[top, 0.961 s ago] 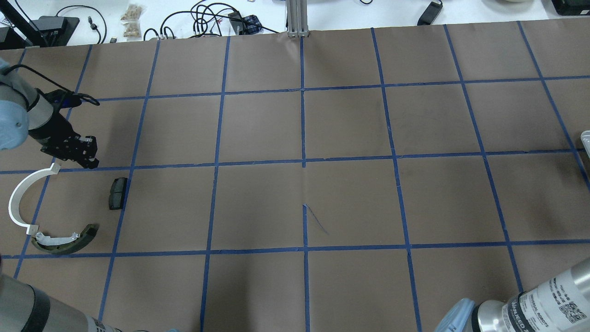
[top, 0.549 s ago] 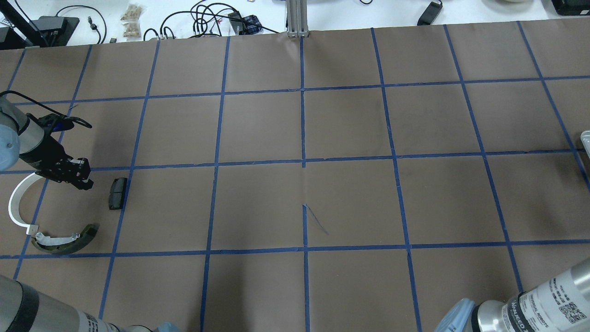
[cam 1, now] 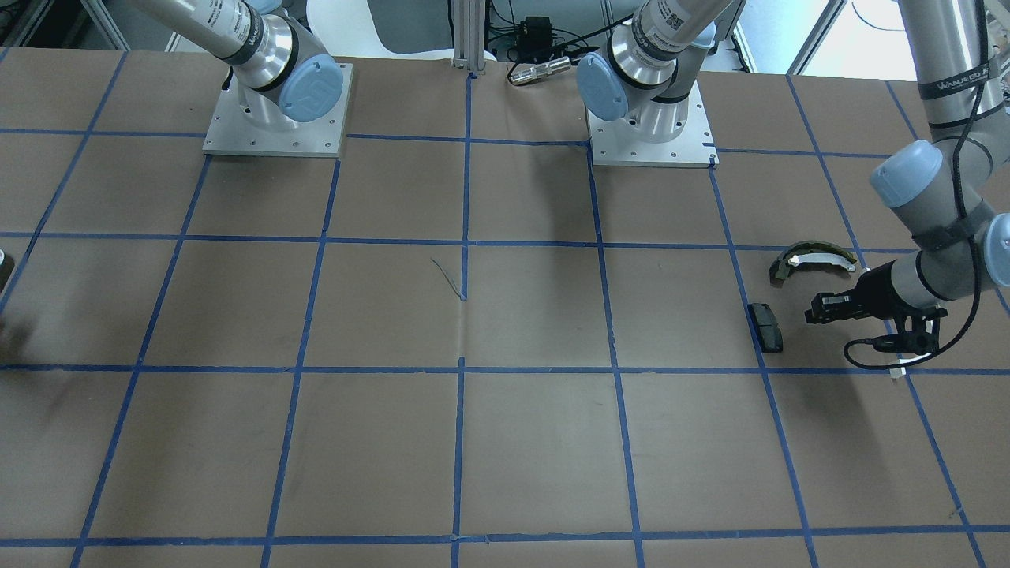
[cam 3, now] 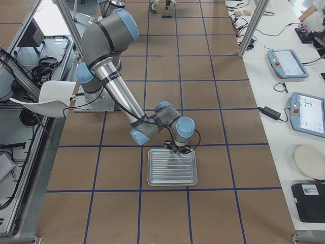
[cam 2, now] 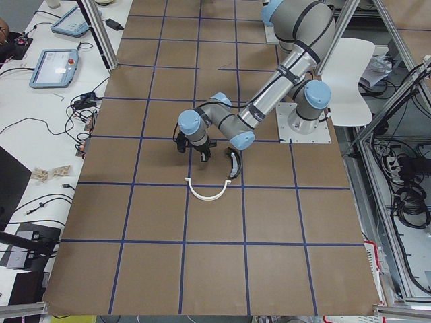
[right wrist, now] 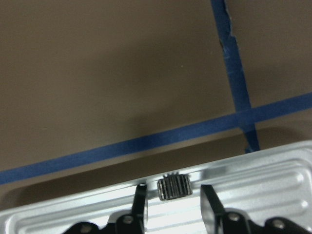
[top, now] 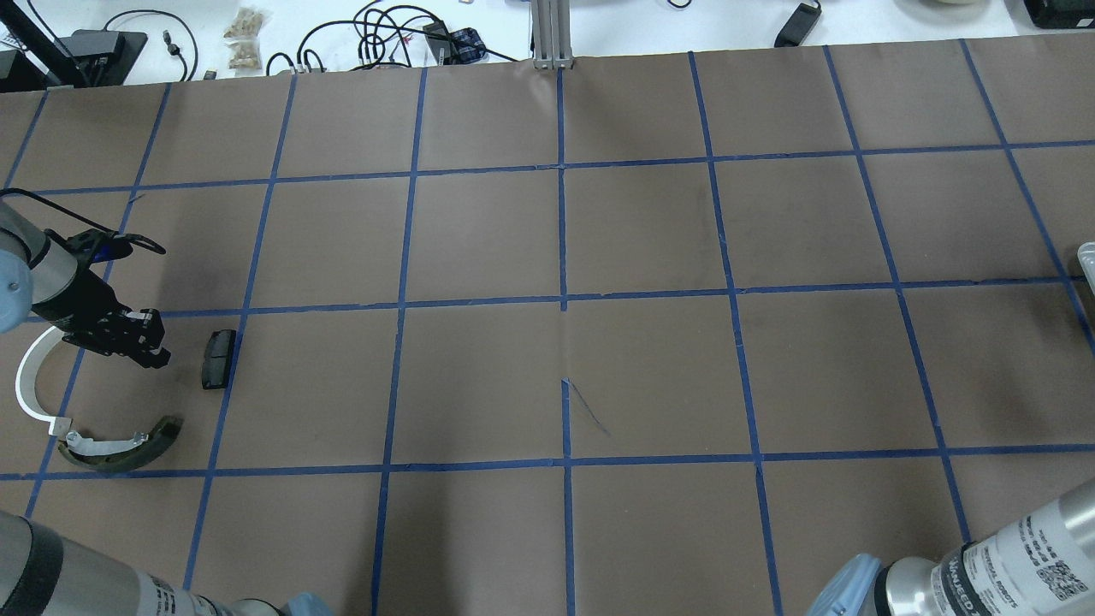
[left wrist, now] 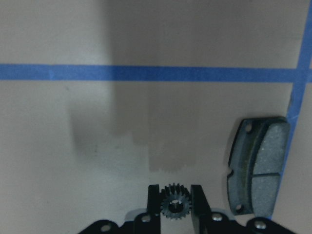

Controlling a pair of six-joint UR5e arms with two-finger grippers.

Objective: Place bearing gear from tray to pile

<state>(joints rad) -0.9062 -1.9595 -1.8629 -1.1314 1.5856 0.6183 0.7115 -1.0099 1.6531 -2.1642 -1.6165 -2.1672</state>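
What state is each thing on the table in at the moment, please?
Left end effector, shut on the held gear.
Held gear, gripped, above the table.
Right end effector, open.
Tray gear, lying ungripped in the tray.
Tray, flat on the table.
Pad, lying flat.
White arc, lying flat.
Curved shoe, lying flat.

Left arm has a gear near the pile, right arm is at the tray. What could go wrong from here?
1. The left gripper pinches the small gear by its teeth; released on edge, it might roll away.
2. The black pad lies close beside; descending could nudge it.
3. The right gripper stands open around a second gear near the tray rim; closing off-centre may push it off.
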